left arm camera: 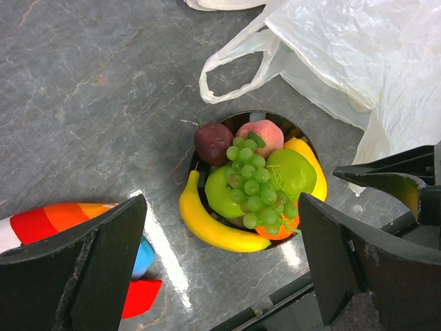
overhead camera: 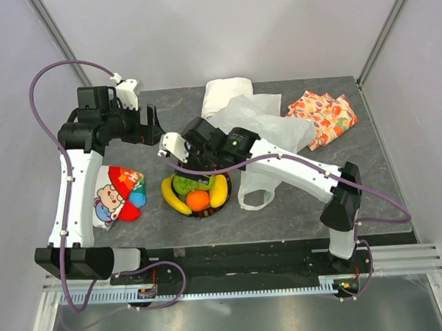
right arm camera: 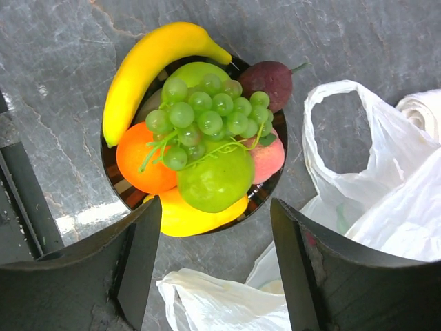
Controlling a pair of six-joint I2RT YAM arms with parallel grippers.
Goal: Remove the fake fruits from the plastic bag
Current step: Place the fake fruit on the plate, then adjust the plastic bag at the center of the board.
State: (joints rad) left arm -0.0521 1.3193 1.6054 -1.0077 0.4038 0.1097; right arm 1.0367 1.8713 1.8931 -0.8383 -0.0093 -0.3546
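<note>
While the left pincer (left arm camera: 220, 207) and right pincer (right arm camera: 213, 210) hang spread near the heaped plate (right arm camera: 262, 195), a dip could topple the grapes (right arm camera: 203, 121).

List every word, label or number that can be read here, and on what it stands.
No text is readable.
The cartoon-printed cloth shows a few coloured marks, perhaps letters, too small and blurred to read.
The plastic bag and fake fruits carry none.

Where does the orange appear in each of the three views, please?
Top external: the orange, at the near edge of the plate.
Left wrist: a sliver at lower right, under the grapes.
Right wrist: left of the grapes.
Shared landmark: the bag's loop handle beside the plate.
</note>
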